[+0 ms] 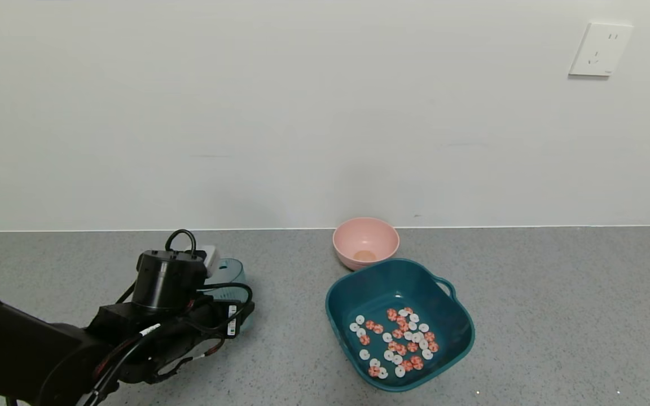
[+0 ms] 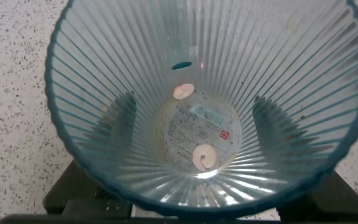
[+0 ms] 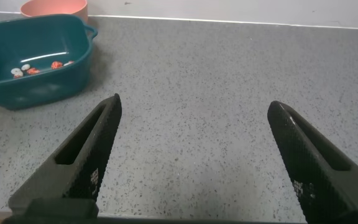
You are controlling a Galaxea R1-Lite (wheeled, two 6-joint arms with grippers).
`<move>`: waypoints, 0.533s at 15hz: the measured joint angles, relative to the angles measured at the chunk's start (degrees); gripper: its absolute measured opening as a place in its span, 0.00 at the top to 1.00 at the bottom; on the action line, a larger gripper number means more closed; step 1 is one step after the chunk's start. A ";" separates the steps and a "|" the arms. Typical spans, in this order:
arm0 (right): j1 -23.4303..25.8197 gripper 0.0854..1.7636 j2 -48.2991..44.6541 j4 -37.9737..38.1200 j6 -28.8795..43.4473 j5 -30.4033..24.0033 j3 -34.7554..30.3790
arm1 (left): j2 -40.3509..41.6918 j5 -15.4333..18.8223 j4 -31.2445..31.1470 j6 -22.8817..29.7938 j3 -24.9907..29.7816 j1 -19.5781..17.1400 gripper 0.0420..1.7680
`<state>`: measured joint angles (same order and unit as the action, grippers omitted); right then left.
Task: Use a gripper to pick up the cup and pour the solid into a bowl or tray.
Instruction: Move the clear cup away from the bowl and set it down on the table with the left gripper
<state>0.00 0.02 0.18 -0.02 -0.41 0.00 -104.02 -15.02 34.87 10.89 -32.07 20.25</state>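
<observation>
Apparently nearly done: most of the solid (image 1: 395, 341) lies in the teal tub (image 1: 343, 293), while the left claw (image 1: 229, 316) grasps the almost-empty cup (image 2: 204, 106) upright on the worktop (image 1: 556, 316) toward its left edge, and the right claw (image 3: 191, 155) hangs released.

Pink bowl (image 1: 365, 242) near the wall; wall socket (image 1: 600, 49) above.

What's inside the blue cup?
The cup holds two white discs on its bottom, beside a label. The left gripper holds it on the counter. Its fingers outside blur through the ribbed wall.
</observation>
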 joint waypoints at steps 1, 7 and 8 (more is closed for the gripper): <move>0.00 0.03 0.00 0.00 -0.02 -0.02 0.00 | -0.61 0.00 0.30 0.00 -0.12 0.00 0.29; 0.00 0.03 0.00 0.00 0.02 -0.02 0.00 | -3.74 0.00 2.69 0.00 -0.28 0.06 0.29; 0.00 0.03 0.00 0.00 0.02 0.00 0.00 | -4.08 0.00 2.78 0.00 -0.28 0.06 0.23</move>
<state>0.00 0.02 0.18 0.00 -0.41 0.00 -108.11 -15.02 37.64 10.89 -32.35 20.31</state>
